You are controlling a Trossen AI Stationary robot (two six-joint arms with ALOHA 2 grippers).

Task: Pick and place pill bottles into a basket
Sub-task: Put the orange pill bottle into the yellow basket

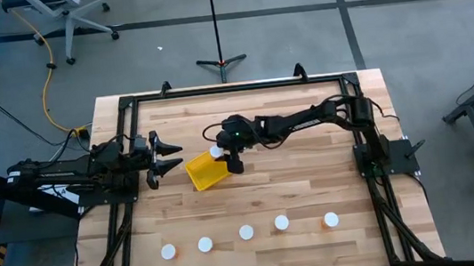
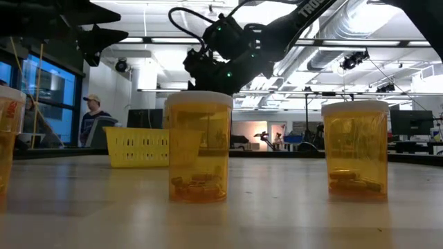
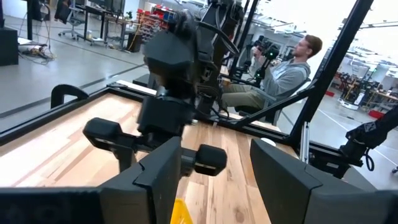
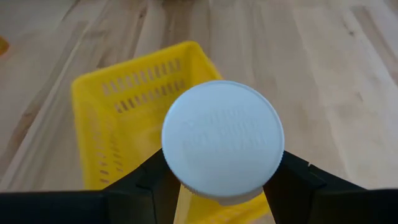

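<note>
White-capped amber plastic pill bottle (image 4: pixel 222 140) clamped in right gripper (image 4: pixel 217 180) over small yellow slotted plastic basket (image 4: pixel 118 118); off-centre release could hit rim, tip out. Left gripper (image 1: pixel 164 156) idle, open.

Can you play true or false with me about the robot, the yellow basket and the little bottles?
1. The right pincer holds a bottle over the basket. True.
2. The basket is full of bottles. False: in the right wrist view, the part that shows has none inside.
3. Five bottles stand in a row on the table. True: one is at.
4. The left pincer holds a bottle too. False: it is open and holds nothing, beside the basket.
5. The basket is blue. False: it is yellow.
</note>
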